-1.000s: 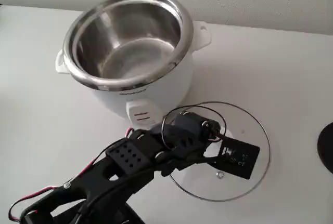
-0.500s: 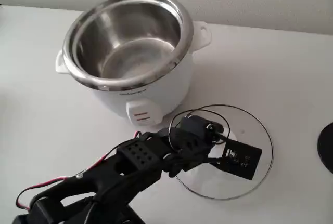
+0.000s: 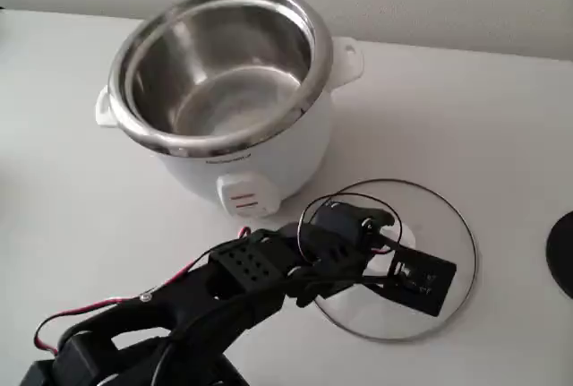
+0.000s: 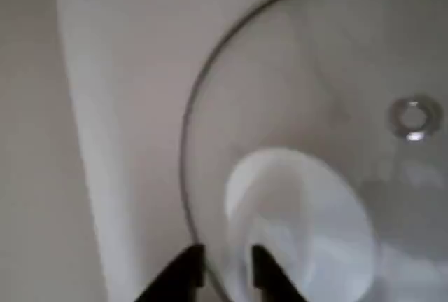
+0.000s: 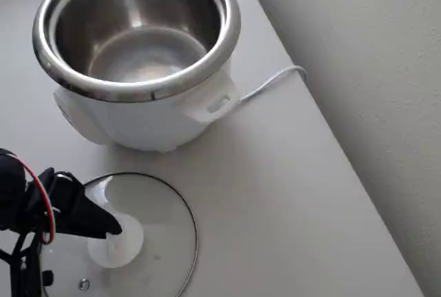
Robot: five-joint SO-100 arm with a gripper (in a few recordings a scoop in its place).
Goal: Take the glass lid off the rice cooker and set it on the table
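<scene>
Reaching up from the lower left of the fixed view, the black arm lies low and nearly level over the plain white matte table (image 3: pixel 501 117), its wrist bent so that the black two-finger gripper (image 3: pixel 394 265) sits over the middle of the round clear glass lid (image 3: pixel 443 225) with thin metal rim. That lid lies flat on the tabletop under the fingers, and the small white round rice cooker (image 3: pixel 224 90), its shiny steel pot open, stands straight up from them, close to the lid's edge. A red wire loops along the arm. The fingers stand a little apart.

From the wrist view, two dark fingertips (image 4: pixel 183 274) show at the lower edge with a narrow gap between them, the metal rim passing through that gap. The lid's white plastic knob (image 4: pixel 294 218) lies just right of the fingertips, blurred, and the small steam-hole grommet (image 4: pixel 413 116) sits farther up and to the right.

From the overhead view, the gripper (image 5: pixel 103 222) enters from the left and points right, its tip touching the white knob (image 5: pixel 118 242); the cooker (image 5: pixel 138 42) stands above the fingers, apart from them.
</scene>
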